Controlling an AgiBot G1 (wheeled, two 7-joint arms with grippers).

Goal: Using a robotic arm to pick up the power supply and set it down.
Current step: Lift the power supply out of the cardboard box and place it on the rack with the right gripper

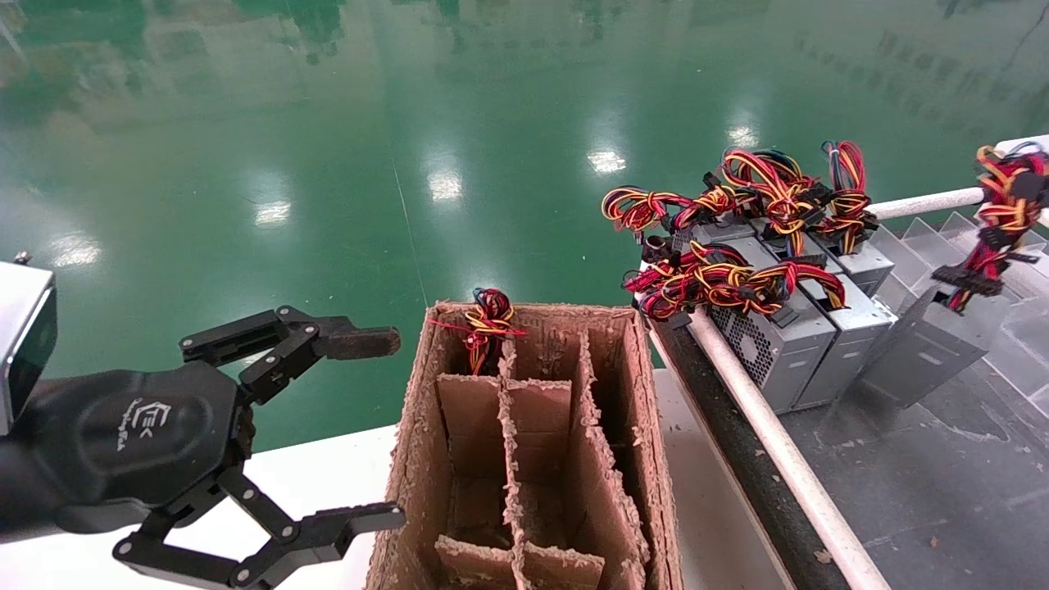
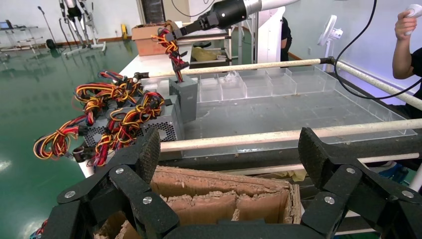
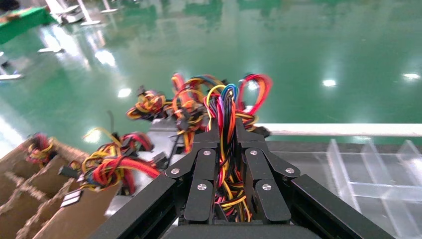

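Black left gripper point(image 1: 373, 430) is idling, fingers spread, beside the cardboard box point(image 1: 410, 459). Far right, the right gripper point(image 3: 226, 149) is pinching the wires of the power supply point(image 1: 930, 348), setting it down in the tray point(image 1: 967, 238). Next: release.

Head camera looks down over the cardboard box point(image 1: 524, 442) and tray point(image 1: 942, 459). Left wrist camera peers close across the box rim toward the tray point(image 2: 278, 112). Right wrist camera sits tight behind gripped wires point(image 3: 226, 149), facing the far floor.
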